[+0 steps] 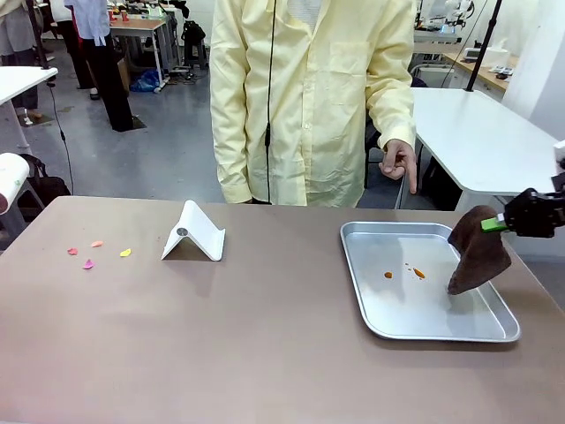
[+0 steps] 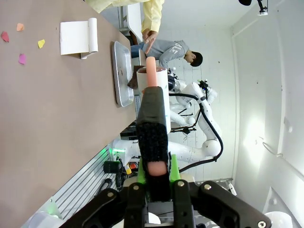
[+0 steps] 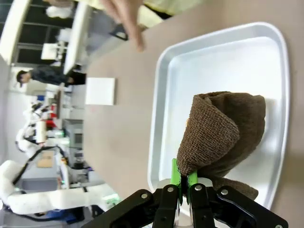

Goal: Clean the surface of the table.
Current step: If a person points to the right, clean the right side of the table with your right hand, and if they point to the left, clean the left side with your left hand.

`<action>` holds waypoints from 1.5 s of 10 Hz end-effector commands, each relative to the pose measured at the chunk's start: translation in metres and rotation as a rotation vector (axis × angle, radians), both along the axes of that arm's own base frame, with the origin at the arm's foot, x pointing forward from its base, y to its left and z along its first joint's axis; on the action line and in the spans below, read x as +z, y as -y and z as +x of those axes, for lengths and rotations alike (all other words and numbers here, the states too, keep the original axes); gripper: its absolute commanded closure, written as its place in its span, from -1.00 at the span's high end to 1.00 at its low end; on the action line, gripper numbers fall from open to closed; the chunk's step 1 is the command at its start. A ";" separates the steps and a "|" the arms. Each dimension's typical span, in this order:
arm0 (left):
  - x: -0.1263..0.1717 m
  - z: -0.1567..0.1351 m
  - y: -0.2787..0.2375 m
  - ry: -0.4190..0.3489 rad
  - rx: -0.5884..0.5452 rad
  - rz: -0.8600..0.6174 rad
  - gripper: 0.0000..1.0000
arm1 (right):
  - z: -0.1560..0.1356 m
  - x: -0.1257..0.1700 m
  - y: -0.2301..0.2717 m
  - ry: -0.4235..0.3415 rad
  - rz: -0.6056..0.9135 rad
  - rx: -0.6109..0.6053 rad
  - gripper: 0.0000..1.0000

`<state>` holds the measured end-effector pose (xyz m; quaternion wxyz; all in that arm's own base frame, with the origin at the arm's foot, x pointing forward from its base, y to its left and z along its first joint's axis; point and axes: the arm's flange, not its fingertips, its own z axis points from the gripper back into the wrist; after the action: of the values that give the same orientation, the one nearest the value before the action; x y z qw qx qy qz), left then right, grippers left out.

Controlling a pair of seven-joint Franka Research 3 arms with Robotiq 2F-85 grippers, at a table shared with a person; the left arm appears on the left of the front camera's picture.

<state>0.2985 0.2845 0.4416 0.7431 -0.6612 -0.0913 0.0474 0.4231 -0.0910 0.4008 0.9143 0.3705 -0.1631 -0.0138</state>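
Holding a brown cloth [image 1: 477,252] pinched tight, your right fingers [image 1: 492,224] hang it over the right end of the metal tray [image 1: 397,226], with its lower edge down near the tray floor. Your left fingers [image 2: 153,118] are closed on a brush with a pink-orange handle and black bristles. The desk [image 1: 265,344] lies under everything, its long axis running left to right across the front view. The coloured scraps [image 1: 88,263] lie near its left end, well apart from the cloth, beyond the white folded stand [image 1: 196,234]. Your left arm is nearer them, but the cloth is on the right, beside the brown stains in the tray, so I judge it needs only a short move.
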 end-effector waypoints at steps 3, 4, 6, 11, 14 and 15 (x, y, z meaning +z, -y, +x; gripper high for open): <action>0.005 -0.003 0.001 -0.009 0.004 0.003 -1.00 | 0.061 -0.039 -0.016 -0.124 -0.139 0.056 -0.89; 0.005 -0.003 0.001 -0.009 0.004 0.003 -1.00 | 0.074 -0.057 -0.025 -0.149 -0.165 0.039 -0.89; 0.005 -0.003 0.001 -0.009 0.004 0.003 -1.00 | 0.089 -0.081 -0.039 -0.193 -0.127 0.055 -0.89; 0.005 -0.003 0.001 -0.009 0.004 0.003 -1.00 | 0.092 -0.120 -0.090 -0.257 -0.008 0.143 -0.89; 0.005 -0.003 0.001 -0.009 0.004 0.003 -1.00 | 0.089 -0.139 -0.125 -0.323 0.072 0.205 -0.89; 0.005 -0.003 0.001 -0.009 0.004 0.003 -1.00 | 0.089 -0.144 -0.135 -0.329 0.100 0.219 -0.89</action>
<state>0.2984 0.2845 0.4417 0.7433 -0.6610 -0.0913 0.0474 0.5044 0.0357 0.2618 0.9131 0.4064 0.0271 0.0189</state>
